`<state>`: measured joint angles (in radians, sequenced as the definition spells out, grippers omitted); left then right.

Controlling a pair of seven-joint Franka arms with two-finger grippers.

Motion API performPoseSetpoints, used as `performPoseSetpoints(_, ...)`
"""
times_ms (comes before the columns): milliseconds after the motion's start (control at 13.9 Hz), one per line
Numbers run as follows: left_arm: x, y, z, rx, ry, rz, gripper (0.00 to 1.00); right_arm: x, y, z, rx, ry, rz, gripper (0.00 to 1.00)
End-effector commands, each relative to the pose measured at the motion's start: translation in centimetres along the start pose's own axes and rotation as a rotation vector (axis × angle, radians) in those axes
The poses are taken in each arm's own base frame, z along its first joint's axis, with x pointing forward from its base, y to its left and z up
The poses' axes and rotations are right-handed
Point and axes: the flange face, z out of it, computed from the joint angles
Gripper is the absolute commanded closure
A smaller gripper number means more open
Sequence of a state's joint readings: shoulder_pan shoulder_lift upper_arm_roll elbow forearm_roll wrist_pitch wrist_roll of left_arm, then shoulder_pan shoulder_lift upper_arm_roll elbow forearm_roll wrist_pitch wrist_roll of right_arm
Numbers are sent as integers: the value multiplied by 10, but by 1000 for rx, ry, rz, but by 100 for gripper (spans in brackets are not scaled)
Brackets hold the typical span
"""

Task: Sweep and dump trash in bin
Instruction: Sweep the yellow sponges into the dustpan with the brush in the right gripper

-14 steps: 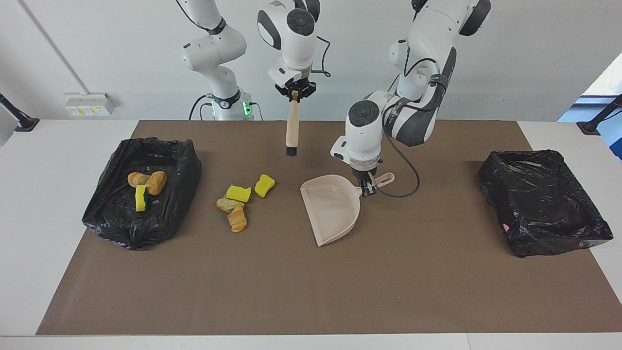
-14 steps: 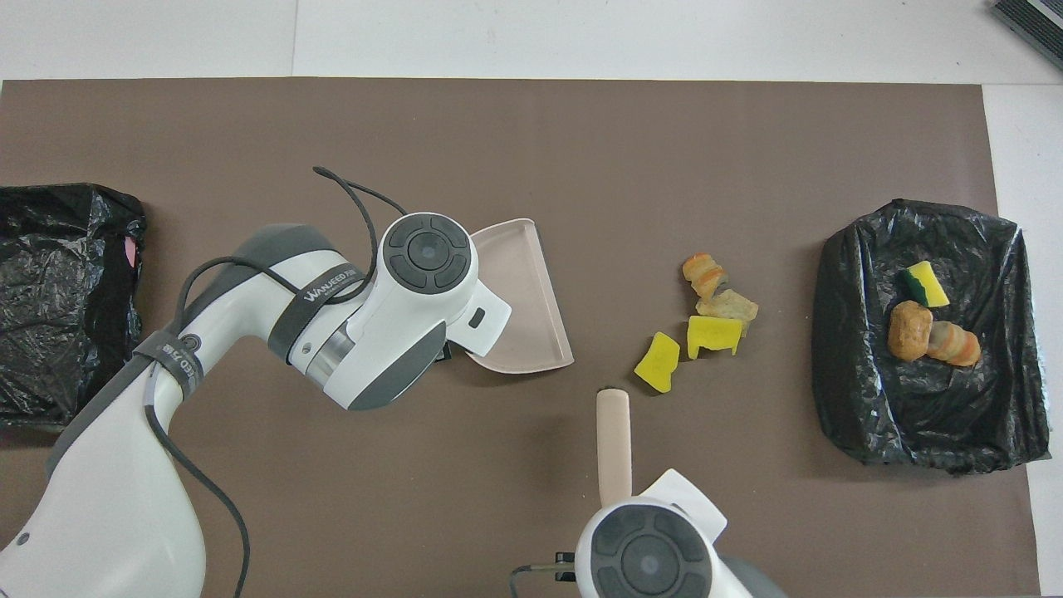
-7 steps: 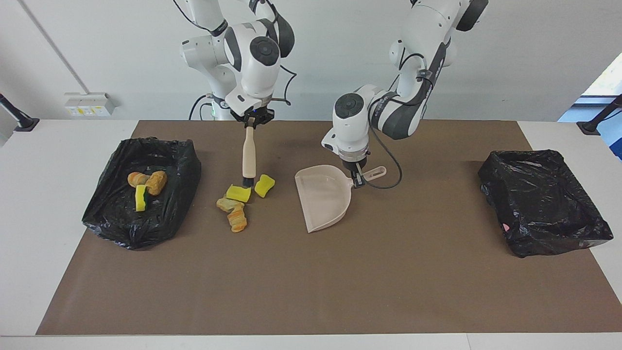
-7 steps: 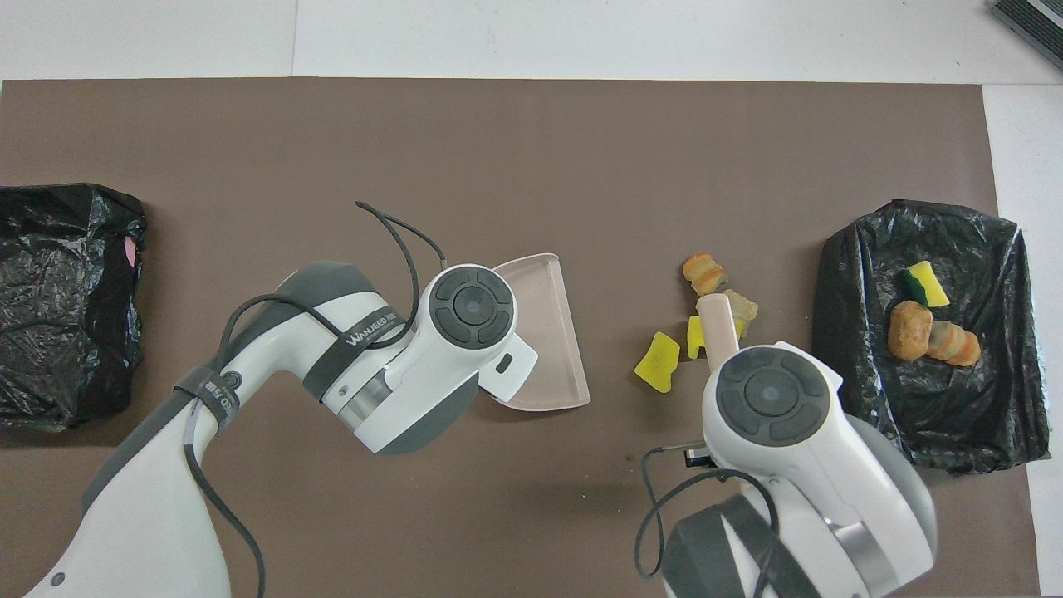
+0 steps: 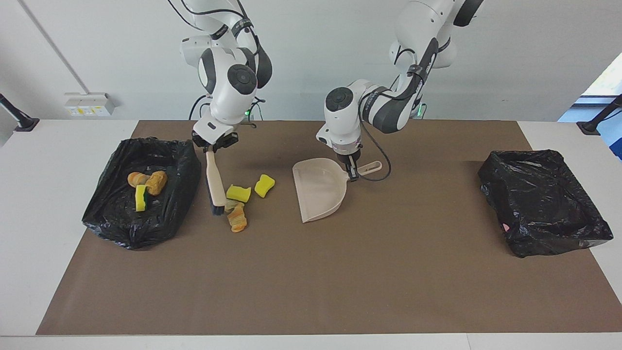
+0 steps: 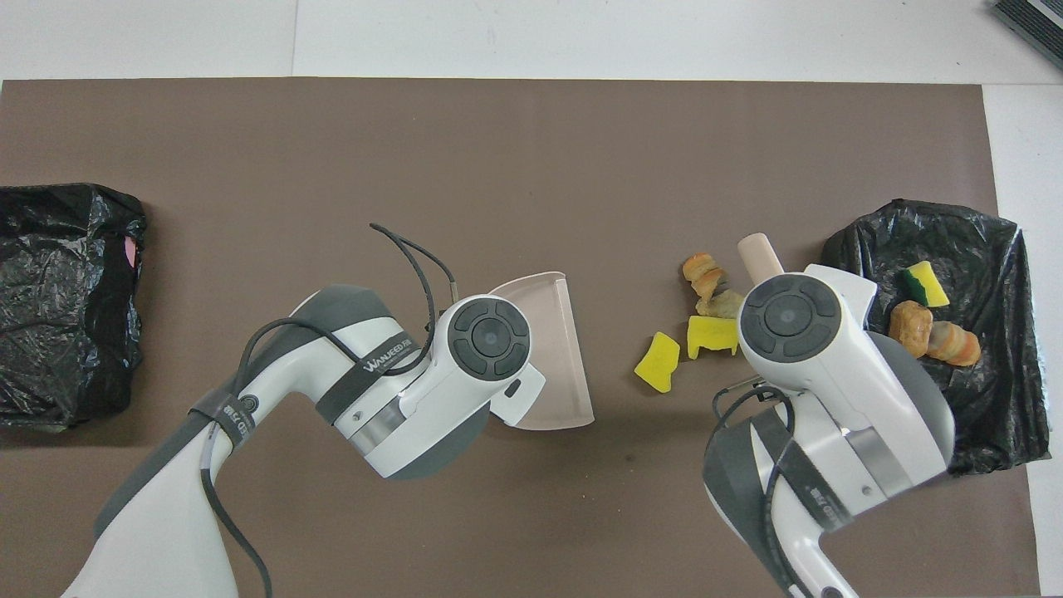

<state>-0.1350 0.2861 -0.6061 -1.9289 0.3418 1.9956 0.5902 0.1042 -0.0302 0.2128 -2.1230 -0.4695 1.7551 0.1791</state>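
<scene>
The right gripper is clamped on the beige long-handled brush, bristles down beside the loose trash, yellow sponge chunks and striped bread-like bits on the brown mat. The left gripper pinches the beige plastic dustpan, just beside that pile toward the left arm's end. Three more pieces lie in the black-lined bin.

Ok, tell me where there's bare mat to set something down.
Bare: the mat between the dustpan and the empty bin, and the whole strip farthest from the robots. Crowded: between the dustpan and the bin holding trash, where loose trash and the brush sit.
</scene>
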Motion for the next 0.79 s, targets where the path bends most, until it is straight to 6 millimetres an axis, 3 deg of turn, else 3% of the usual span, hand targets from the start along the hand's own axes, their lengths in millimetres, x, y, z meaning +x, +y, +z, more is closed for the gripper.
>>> performPoseSetpoints(0,-6,17,3,34,-25,8,100,21,2,21,-52,-6,-60,100)
performPoseSetpoints(216,-2,26,0,39,-28,-48,100,20,0,34,-6,-23,-52,100)
performPoseSetpoints(719,0,68,1,66,-81,-60,100,10,-39,40,288,-92,-64,100)
